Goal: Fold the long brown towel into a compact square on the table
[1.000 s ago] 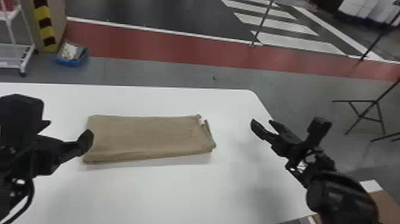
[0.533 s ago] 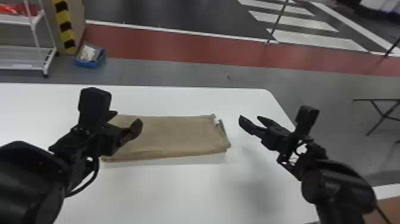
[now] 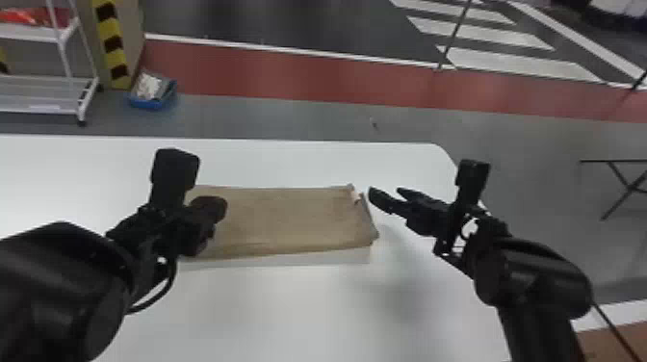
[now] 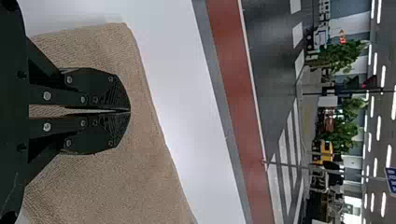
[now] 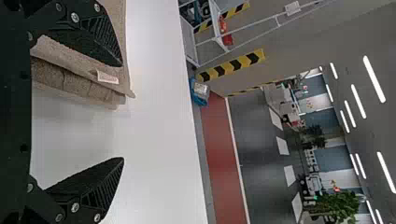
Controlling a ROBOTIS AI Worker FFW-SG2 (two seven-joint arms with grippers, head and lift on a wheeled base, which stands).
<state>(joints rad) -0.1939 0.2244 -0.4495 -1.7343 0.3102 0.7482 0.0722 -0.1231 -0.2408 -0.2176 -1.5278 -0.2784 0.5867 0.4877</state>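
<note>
Left gripper (image 3: pixel 213 207) clenched over brown towel (image 3: pixel 289 219), apparently empty | right gripper (image 3: pixel 385 191) spread wide, empty, near towel's end | towel lies folded on counter (image 3: pixel 289 313) | white label (image 5: pixel 108 77), print illegible

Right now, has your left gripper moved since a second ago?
Yes, the left gripper has moved right, from the left edge of the brown towel to farther in above it.

Our left arm (image 3: pixel 62 289) angles in over the table (image 3: pixel 298 313); left gripper (image 3: pixel 217 207) short of the far edge, fingertips together. Our right arm (image 3: pixel 534 279) crosses the right edge, right gripper (image 3: pixel 386 193) pointing inward, fingers wide apart.
</note>
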